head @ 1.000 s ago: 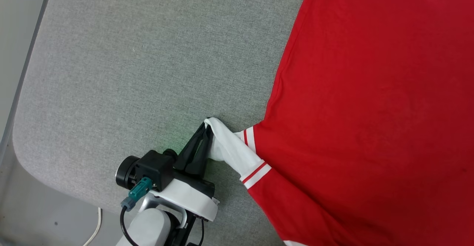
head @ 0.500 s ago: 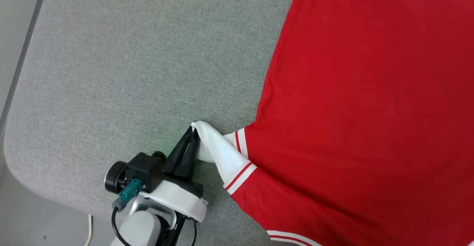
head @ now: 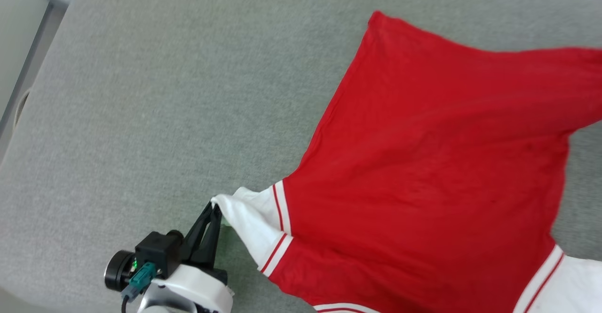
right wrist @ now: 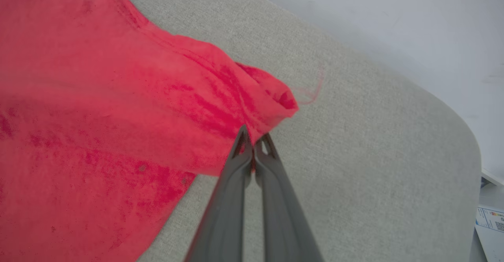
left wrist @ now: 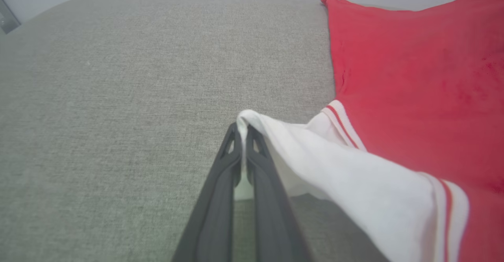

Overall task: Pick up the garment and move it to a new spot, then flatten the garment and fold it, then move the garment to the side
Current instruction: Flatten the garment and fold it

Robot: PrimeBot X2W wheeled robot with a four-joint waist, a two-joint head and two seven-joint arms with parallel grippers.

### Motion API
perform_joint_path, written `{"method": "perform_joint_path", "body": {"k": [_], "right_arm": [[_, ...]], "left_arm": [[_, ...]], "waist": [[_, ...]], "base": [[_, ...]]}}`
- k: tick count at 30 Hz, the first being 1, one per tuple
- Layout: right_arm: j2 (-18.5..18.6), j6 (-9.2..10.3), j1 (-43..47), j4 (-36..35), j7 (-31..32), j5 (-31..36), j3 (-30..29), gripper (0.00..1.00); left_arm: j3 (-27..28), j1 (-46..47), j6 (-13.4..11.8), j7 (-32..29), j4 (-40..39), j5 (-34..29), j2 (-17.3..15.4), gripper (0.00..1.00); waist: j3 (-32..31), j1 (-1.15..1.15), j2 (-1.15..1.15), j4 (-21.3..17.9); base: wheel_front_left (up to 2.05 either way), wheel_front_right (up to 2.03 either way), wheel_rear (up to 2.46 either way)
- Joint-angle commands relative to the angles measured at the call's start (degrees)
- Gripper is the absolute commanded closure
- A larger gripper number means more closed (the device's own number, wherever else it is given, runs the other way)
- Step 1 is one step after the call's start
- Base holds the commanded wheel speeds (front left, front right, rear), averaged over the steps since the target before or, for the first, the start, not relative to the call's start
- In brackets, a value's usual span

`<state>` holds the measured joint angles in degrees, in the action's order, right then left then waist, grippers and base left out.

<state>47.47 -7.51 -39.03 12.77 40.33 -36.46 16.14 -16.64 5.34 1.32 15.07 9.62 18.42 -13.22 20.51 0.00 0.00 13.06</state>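
Garment [head: 423,162] drawn out between both grippers over the grey cushion [head: 141,92].
My head camera had swung since a second ago, and the red body, flat before, was now pulled taut. Its long axis ran from the white sleeve [head: 249,230] at lower left toward upper right, one hem corner pointing away from me. My left gripper [head: 214,205] was clamped shut on the sleeve tip. The right wrist view gave me the right gripper [right wrist: 254,140] closed on a red edge fold.

The red garment [head: 423,162], white sleeves trimmed in red-and-white stripes, lies stretched across the right of the grey surface [head: 164,92], its near-left sleeve drawn to a point in the left pincer [head: 215,208], a red corner bunched in the right pincer [right wrist: 254,140].
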Motion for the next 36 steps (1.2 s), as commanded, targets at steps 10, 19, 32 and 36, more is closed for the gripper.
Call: {"method": "perform_joint_path", "body": {"k": [10, 19, 32, 36], "right_arm": [[-0.9, 0.04, 25.1, -4.8, -5.7, -3.1, -7.0, 1.0], [-7.0, 0.04, 44.1, -7.7, -7.0, -2.7, -16.0, 1.0], [-16.9, 0.04, 54.7, -6.1, -7.4, -0.4, -19.4, 0.16], [-16.1, 0.04, 51.8, -8.1, -10.2, 0.5, -20.8, 0.0]], "left_arm": [[1.4, -5.9, -1.8, -1.1, -2.0, 1.3, -2.3, 1.0], [2.1, -8.5, -2.9, -2.2, -3.7, 1.9, -3.8, 1.0], [1.6, -8.4, -3.4, -2.2, -3.8, 2.4, -3.8, 1.0], [1.3, -8.4, -3.4, -2.2, -3.7, 2.4, -3.7, 1.0]], "waist": [[-8.5, 0.0, 0.0, -6.8], [-9.9, 0.0, 0.0, -9.0], [-10.1, 0.0, 0.0, -9.1], [-10.4, 0.0, 0.0, -9.1]], "base": [[0.0, 0.0, 0.0], [0.0, 0.0, 0.0], [0.0, 0.0, 0.0], [0.0, 0.0, 0.0]]}}
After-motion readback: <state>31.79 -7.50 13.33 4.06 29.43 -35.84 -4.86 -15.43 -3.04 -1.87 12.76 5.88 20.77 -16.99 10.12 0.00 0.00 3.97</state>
